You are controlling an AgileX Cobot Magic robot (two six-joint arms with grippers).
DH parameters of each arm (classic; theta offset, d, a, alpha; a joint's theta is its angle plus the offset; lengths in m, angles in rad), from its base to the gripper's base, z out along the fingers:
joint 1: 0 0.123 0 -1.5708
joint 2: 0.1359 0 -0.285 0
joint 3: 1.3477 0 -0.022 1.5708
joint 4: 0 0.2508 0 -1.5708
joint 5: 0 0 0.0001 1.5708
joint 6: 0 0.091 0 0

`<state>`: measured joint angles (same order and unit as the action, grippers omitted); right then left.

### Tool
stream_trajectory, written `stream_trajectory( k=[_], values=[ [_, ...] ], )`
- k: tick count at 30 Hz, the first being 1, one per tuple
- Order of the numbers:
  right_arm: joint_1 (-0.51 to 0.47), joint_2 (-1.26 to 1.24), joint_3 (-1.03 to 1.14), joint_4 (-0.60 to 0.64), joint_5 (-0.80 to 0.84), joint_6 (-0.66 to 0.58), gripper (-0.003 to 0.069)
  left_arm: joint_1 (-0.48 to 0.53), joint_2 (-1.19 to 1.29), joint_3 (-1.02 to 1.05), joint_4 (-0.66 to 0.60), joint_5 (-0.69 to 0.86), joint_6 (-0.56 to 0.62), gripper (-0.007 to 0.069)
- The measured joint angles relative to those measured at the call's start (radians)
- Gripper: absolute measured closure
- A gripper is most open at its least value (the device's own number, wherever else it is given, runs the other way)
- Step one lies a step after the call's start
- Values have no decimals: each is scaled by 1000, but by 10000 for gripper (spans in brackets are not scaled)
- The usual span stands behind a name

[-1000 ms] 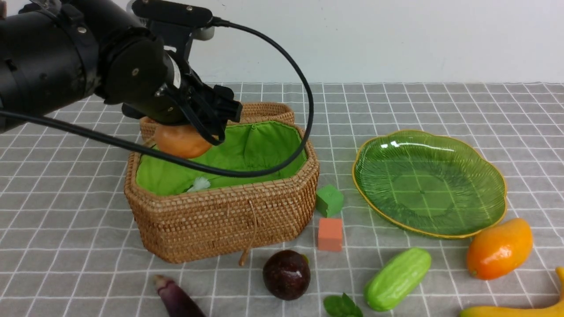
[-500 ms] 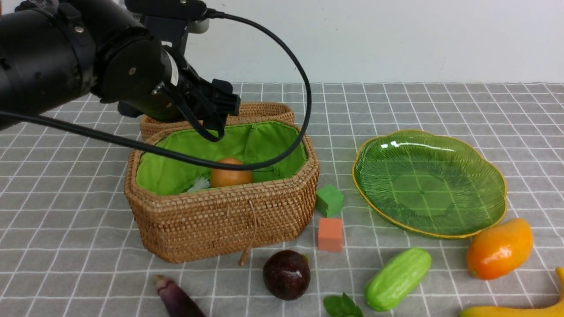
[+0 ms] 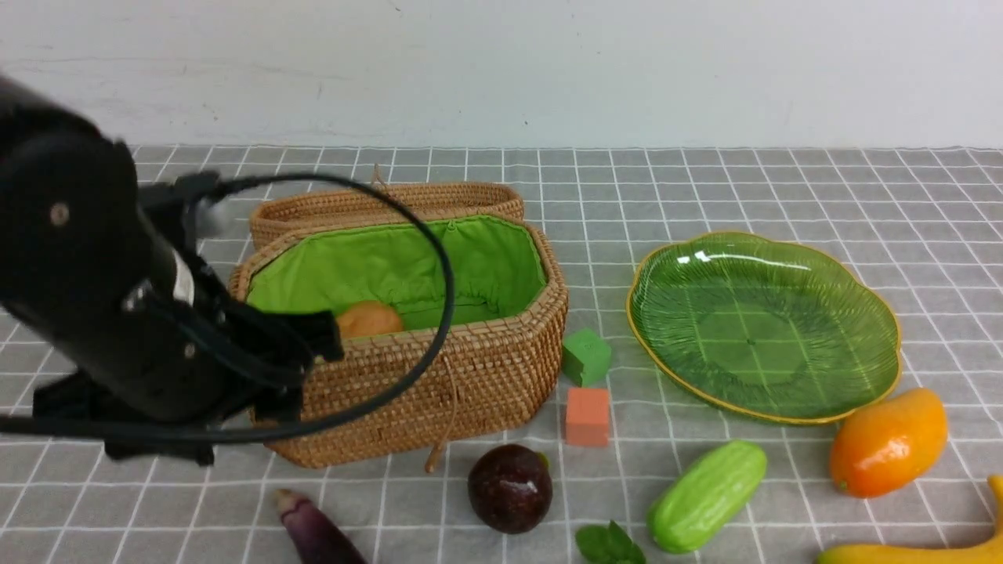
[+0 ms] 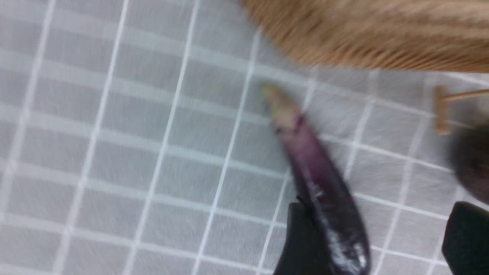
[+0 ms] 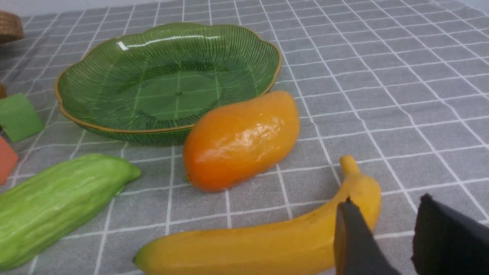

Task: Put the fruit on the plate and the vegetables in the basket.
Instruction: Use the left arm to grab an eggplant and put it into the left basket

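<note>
My left gripper (image 3: 302, 372) hangs low at the front left corner of the wicker basket (image 3: 486, 368). In the blurred left wrist view it (image 4: 382, 217) is open above the dark purple eggplant (image 4: 317, 179), which runs close along one finger. An orange-tan bulb (image 3: 368, 319) lies inside the basket on the green lining. The green glass plate (image 3: 752, 329) holds nothing. On the cloth lie the eggplant (image 3: 313, 533), purple-brown ball (image 3: 509, 487), leafy sprig (image 3: 610, 544), cucumber (image 3: 705, 495), mango (image 3: 888, 442) and banana (image 3: 925, 548). My right gripper (image 5: 386, 204) is open beside the banana's (image 5: 267, 240) stem end, holding nothing.
A green cube (image 3: 585, 356) and an orange cube (image 3: 587, 417) sit between basket and plate. The basket's lid (image 3: 392, 204) stands open behind it. A white wall closes off the back. The left arm's cable loops across the basket's front.
The left gripper let the orange-tan bulb drop into the basket, then swung down and toward the front left, ending over the eggplant. The bulb shifted slightly left inside the basket.
</note>
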<state>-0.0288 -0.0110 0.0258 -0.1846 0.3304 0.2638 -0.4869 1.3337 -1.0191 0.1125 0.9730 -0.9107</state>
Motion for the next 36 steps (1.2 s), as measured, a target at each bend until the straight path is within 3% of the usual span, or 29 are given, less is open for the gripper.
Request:
stream_trajectory(
  k=[4,15,20,25,30,36],
  values=[
    [0,0,0,0,0,0,417,0,29,90,-26,-73,-77,160],
    [0,0,0,0,0,0,417,0,243,129,-73,-215,-78,160],
    [0,0,0,0,0,0,417,0,341,128,-126,-259,-3,190],
    [0,0,0,0,0,0,417,0,368,128,-200,-269,106,280],
    [0,0,0,0,0,0,417,0,345,128,-234,-246,152,280],
    [0,0,0,0,0,0,417,0,200,128,-267,-93,288,280]
  ],
)
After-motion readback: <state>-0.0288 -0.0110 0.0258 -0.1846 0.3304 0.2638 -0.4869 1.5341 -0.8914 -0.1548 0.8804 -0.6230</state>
